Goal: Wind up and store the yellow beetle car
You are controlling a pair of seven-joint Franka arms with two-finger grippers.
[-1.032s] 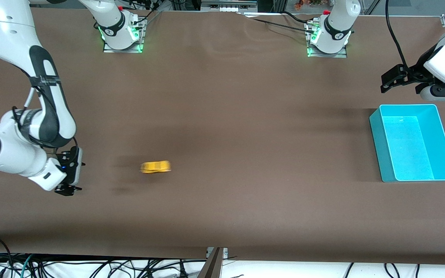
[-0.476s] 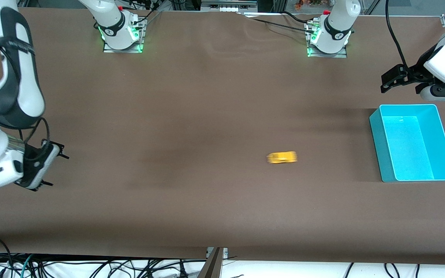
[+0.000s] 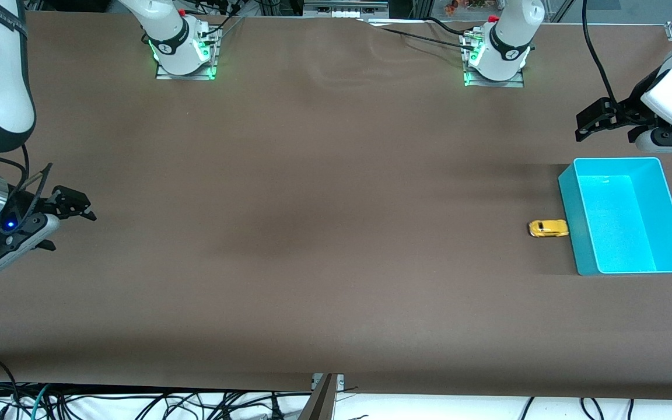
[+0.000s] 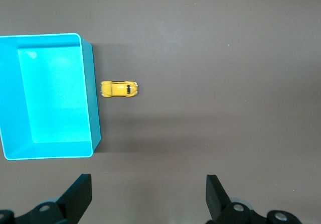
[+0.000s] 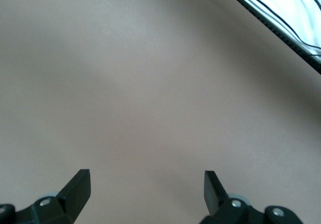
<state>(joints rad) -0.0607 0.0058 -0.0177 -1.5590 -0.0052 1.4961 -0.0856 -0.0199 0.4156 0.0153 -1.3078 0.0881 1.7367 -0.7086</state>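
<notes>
The yellow beetle car [image 3: 548,228] stands on the brown table right beside the outer wall of the turquoise bin [image 3: 569,224], on the side toward the right arm; I cannot tell if they touch. The left wrist view shows the car [image 4: 119,89] next to the bin's wall [image 4: 93,98]. The bin is empty. My left gripper [image 3: 590,121] is open and empty, up over the table by the bin's edge nearest the bases; its own view also shows it [image 4: 148,184]. My right gripper [image 3: 70,229] is open and empty over the right arm's end of the table; its own view also shows it [image 5: 147,181].
The two arm bases [image 3: 184,52] [image 3: 494,58] stand along the table's edge farthest from the front camera. Cables [image 3: 137,402] hang below the table's near edge. The right wrist view shows bare tabletop and the table's edge [image 5: 271,28].
The car has rolled across the table from the right arm's end to the bin's wall and stopped. The right gripper has lifted and drawn back toward its end. The left arm has not moved.
</notes>
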